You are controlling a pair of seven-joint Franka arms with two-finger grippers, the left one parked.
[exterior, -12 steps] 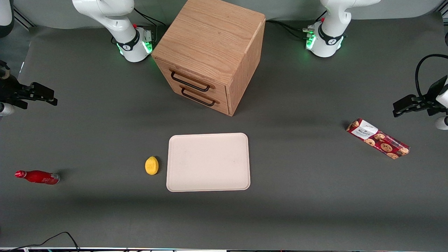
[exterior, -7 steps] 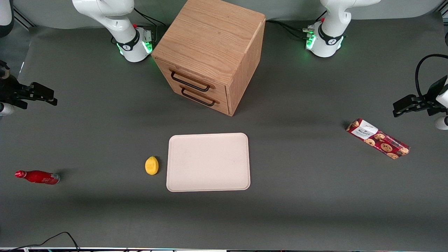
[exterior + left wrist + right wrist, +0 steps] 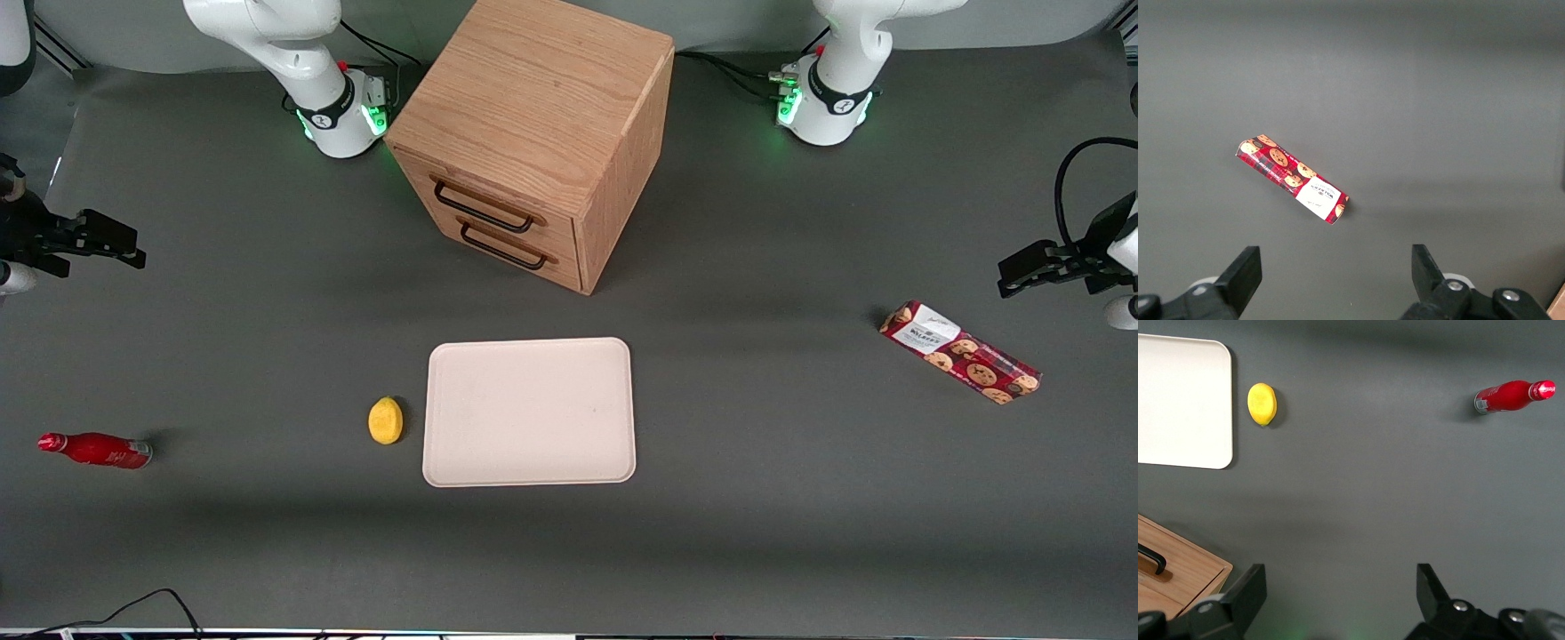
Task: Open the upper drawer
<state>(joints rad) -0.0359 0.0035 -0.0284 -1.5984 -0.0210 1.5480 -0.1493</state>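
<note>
The gripper (image 3: 133, 258) hangs above the bare table at the working arm's end, fingers (image 3: 1248, 590) spread apart and holding nothing, well apart from the cabinet. A red bottle (image 3: 96, 450) lies on its side nearer the front camera than the gripper. A yellow lemon (image 3: 385, 420) rests just beside the cream tray (image 3: 529, 412). The oak cabinet (image 3: 542, 107) stands farther from the camera than the tray, turned at an angle. Its upper drawer (image 3: 484, 206) sits flush and closed, black bar handle untouched, directly above the lower drawer (image 3: 505, 247). A red cookie box (image 3: 960, 352) lies toward the parked arm's end.
</note>
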